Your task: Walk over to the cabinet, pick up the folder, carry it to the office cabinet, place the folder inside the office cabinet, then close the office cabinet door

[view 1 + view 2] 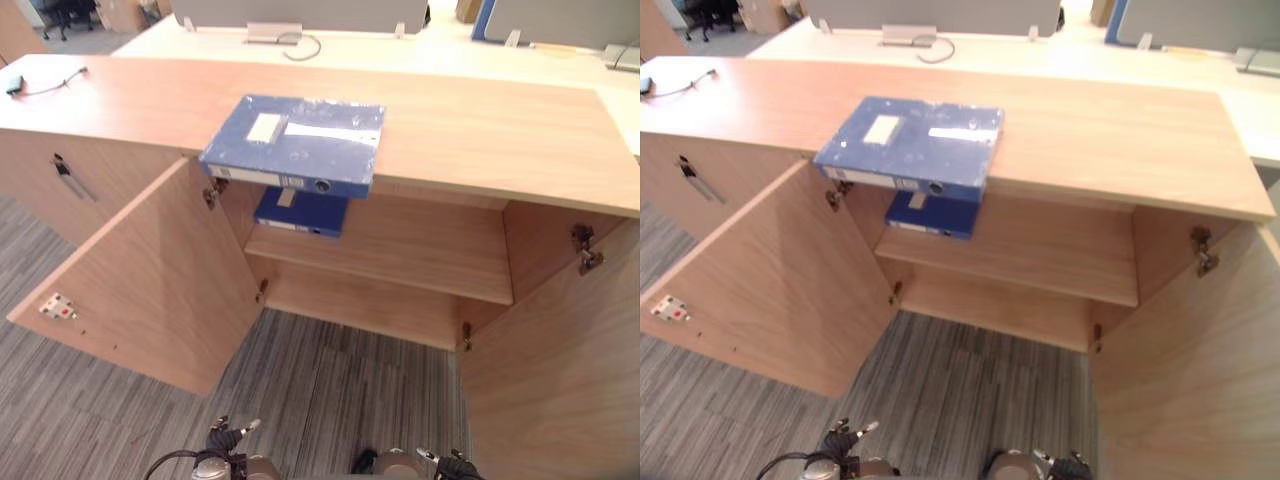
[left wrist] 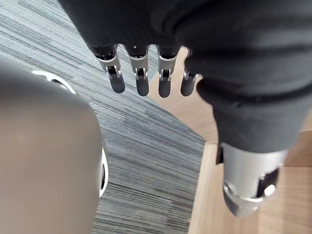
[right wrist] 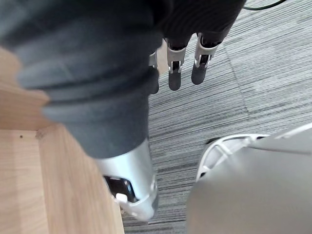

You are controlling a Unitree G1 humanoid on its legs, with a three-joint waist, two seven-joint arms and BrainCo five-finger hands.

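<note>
**At the open cabinet front: folder on top, both hands low and empty**

Centre of the frame: low light-wood cabinet [image 1: 480, 130] with a long flat top, both doors swung wide.
- Left door [image 1: 140, 290] angles out toward the lower left; right door [image 1: 560, 370] fills the lower right.
- One light-wood shelf [image 1: 420, 250] runs across the inside, with a lower compartment beneath it.

Task item: blue lever-arch folder with white labels [image 1: 295, 140], lying flat on the cabinet top, left of centre, its spine jutting over the front edge.

Directly below it, a second blue folder [image 1: 300, 212] lies flat at the left end of the shelf.

Upper left: thin black cable [image 1: 50, 82] on the cabinet top; a key [image 1: 65, 172] hangs at the neighbouring door's lock.

Top of the frame: pale desk [image 1: 420, 50] with a grey partition screen [image 1: 300, 12]; black office chair [image 1: 65, 12] in the far corner.

Floor: grey striped carpet [image 1: 320, 390].

Left hand [image 2: 141, 73]: fingers straight and slack, grasping nothing, hanging above the carpet.

Right hand [image 3: 174, 68]: fingers likewise relaxed and empty, beside the wood of the right door.
</note>
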